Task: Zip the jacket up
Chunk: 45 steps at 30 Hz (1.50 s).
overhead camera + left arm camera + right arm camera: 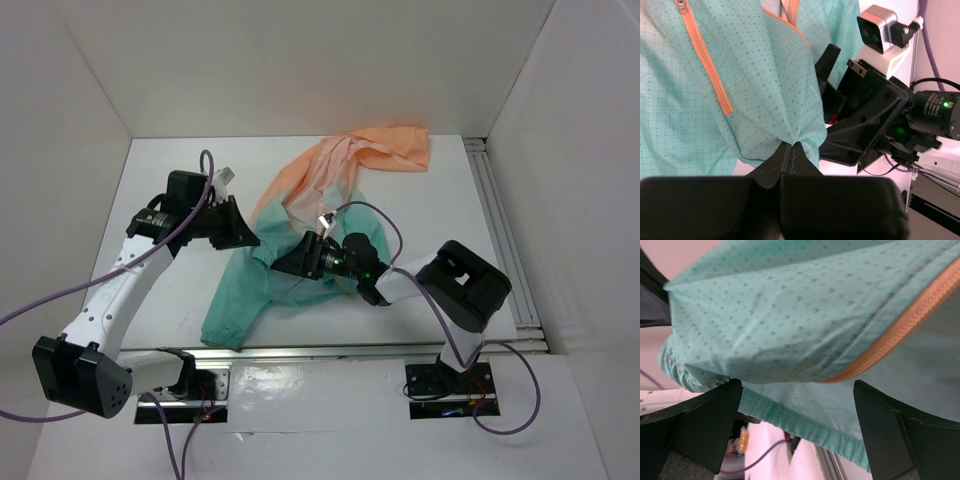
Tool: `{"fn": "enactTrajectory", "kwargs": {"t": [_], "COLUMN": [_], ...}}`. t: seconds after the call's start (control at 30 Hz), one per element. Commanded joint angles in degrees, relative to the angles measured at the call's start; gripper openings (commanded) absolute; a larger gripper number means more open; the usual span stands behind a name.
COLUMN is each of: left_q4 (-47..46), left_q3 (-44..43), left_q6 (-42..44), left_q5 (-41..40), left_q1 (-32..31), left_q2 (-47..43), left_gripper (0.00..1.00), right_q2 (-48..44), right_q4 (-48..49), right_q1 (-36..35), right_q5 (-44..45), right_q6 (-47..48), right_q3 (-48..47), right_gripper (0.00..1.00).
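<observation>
Pinched in the left hand, its fingers clenched together, was a gathered fold of the jacket at its teal edge, the cloth creasing right at the tips. An orange zip ran across that teal panel from 11 o'clock down toward the middle of the left wrist view.

At the right wrist, teal cloth hung over the right hand, which was released: its two dark fingers stood wide apart with the fabric draped between and above them (gripped by neither, as far as could be seen). An orange zipper tape slanted in from 2 o'clock toward the middle.

From above, the jacket lay crumpled on the white bench, its peach end toward 1 o'clock and a teal sleeve trailing to 7 o'clock. The left hand met the teal body at its 9 o'clock edge; the right hand sat just beside it, low on the same teal part, its arm reaching in from 4 o'clock. A purple cable looped off the left arm toward 8 o'clock.
</observation>
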State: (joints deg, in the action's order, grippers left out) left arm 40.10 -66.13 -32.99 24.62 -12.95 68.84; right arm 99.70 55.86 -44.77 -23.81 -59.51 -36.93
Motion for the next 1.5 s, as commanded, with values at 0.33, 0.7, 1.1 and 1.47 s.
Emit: {"fn": "enactTrajectory", "kwargs": {"t": [0.33,0.7,1.1,1.47], "left_q4": [1.12,2.27,2.27,-0.80], "left_q3": [-1.02,0.12,1.79,6.36], "left_q6": [2.66,4.34,4.87,4.87], "left_q5": [3.15,4.12,4.12,4.73], "left_q1": [0.82,0.82,1.35,1.35], "left_q2": [-1.43,-1.43,-1.43,-0.90], "left_gripper": [0.00,0.00,0.00,0.00], "right_q2": [12.90,7.61,-1.50,-14.79], "right_q4": [44.69,38.00,28.81,0.16], "right_q1": [3.99,3.99,3.99,3.99], "right_q5": [-5.20,-7.91,-8.44,-8.53], "right_q6": [-12.48,-5.53,-0.62,12.39], "right_q3": [2.03,-0.94,0.18,1.51], "right_gripper": [0.99,0.99,0.69,0.16]}}
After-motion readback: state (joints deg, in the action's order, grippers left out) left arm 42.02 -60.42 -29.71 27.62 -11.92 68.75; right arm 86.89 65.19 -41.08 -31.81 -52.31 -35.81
